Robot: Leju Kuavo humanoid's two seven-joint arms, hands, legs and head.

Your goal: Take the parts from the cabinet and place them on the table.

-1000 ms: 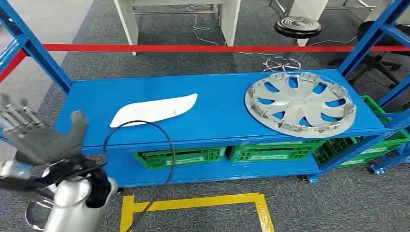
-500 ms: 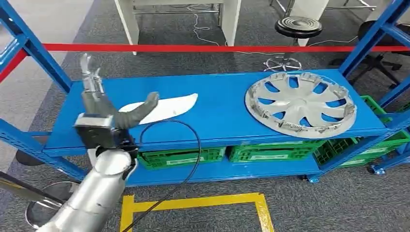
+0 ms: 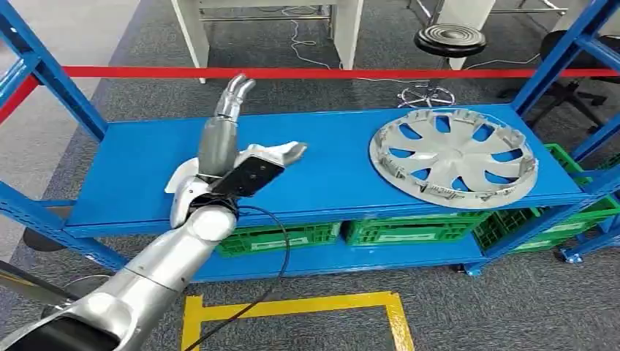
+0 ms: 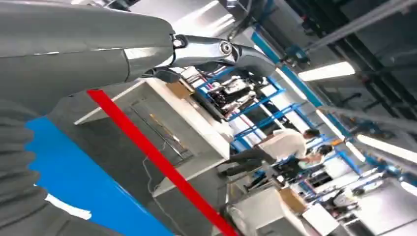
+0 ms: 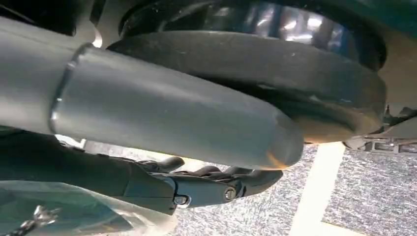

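We reach our left hand [image 3: 223,146], fingers spread and holding nothing, above the white part [image 3: 281,153] beneath it; next, lowering and grasping.

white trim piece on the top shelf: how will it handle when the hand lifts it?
The white trim piece looks thin and moulded, so probably light and fairly stiff. Being long and narrow, it may pivot if gripped off-centre. Its smooth surface could slip under the left hand above it.

Head view: high, facing forward and down over the blue shelf [image 3: 329,168]; red tape [image 3: 307,72] at 12 o'clock. Left wrist view: close behind its hand, tilted, facing outward; shares shelf and tape. Right wrist view: very close, facing the floor [image 5: 364,196].
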